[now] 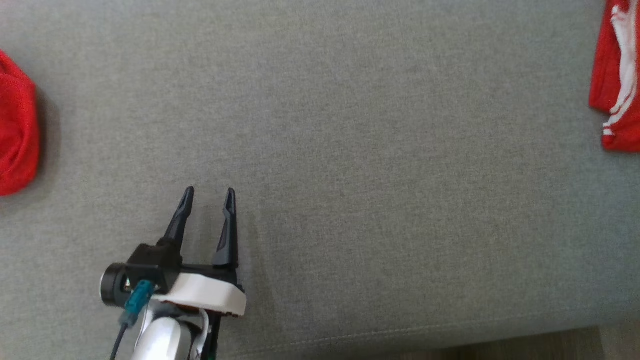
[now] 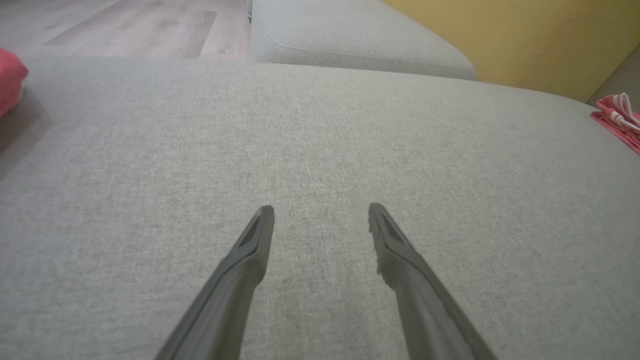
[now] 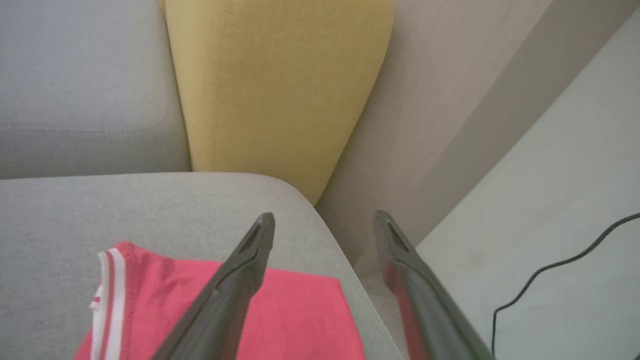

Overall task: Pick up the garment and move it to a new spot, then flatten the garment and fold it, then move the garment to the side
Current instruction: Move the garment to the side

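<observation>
The garment (image 1: 602, 75) is red with white stripes and lies folded at the far right edge of the grey sofa seat (image 1: 350, 125). In the right wrist view it (image 3: 295, 310) sits near the seat's corner, under my right gripper (image 3: 325, 217), which is open and holds nothing. The left finger crosses over the cloth; the right finger hangs past the seat's edge. My left gripper (image 1: 209, 192) stands open over bare seat at the lower left, far from the garment (image 2: 617, 117). Nothing lies between its fingers in its own wrist view (image 2: 321, 210).
Another red cloth bundle (image 1: 17, 130) lies at the seat's left edge (image 2: 9, 80). A yellow cushion (image 3: 275, 85) leans behind the right corner. The seat's front seam (image 1: 400, 340) runs along the bottom. A black cable (image 3: 550, 270) lies on the pale floor beyond.
</observation>
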